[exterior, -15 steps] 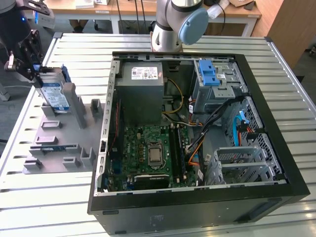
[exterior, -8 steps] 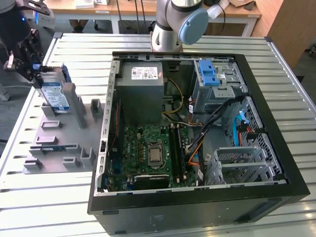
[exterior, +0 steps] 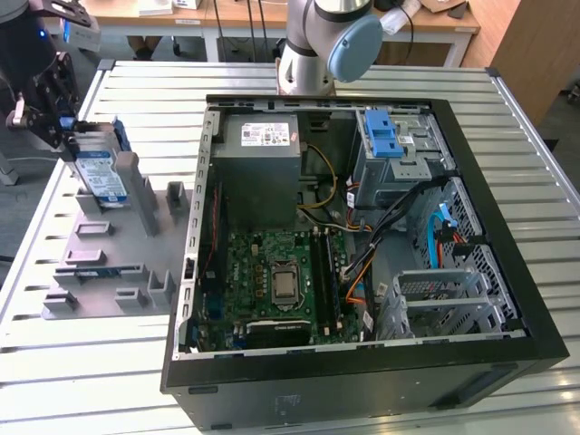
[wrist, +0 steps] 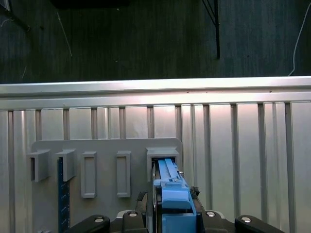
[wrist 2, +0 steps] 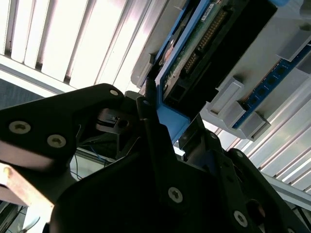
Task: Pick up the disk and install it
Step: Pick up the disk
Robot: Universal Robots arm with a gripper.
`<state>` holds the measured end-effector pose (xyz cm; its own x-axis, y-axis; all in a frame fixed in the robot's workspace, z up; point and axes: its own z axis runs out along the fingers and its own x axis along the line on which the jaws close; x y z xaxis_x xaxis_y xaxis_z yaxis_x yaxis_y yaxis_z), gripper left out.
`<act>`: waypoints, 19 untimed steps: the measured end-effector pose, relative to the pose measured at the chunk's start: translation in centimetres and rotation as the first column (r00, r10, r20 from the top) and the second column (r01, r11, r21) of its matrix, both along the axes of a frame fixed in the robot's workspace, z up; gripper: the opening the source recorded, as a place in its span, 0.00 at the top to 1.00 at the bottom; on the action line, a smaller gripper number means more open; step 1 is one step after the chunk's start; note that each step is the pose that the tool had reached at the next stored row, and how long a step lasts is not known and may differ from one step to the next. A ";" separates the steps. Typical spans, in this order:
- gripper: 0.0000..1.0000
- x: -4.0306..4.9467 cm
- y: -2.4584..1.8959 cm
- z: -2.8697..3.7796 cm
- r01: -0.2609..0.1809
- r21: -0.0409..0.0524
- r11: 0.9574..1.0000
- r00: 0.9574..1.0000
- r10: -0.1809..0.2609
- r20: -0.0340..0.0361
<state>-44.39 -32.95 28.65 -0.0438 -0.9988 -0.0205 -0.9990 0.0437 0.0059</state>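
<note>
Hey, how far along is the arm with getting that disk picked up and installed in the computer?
Already done: the gripper sits at the disk, which stands in the grey fixture at the exterior view's left. In hand: it looks shut on the disk's blue carrier frame in the first wrist view. Left: the whole install, as the disk is outside the open computer case.

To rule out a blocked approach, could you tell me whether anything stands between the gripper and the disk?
Nothing visible does. The gripper is right at the upper end of the disk, which stands upright in the grey holder; in both wrist views its blue frame sits directly at the gripper.
</note>
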 end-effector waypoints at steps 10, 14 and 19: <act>0.56 0.00 0.18 0.00 0.000 -0.001 1.000 1.000 0.000 0.000; 0.56 0.00 0.17 0.00 0.000 -0.010 1.000 1.000 0.000 0.000; 0.56 0.00 0.18 0.00 0.000 -0.011 1.000 1.000 0.000 0.000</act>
<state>-44.40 -32.77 28.64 -0.0438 -0.9990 -0.0092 -0.9990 0.0438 0.0054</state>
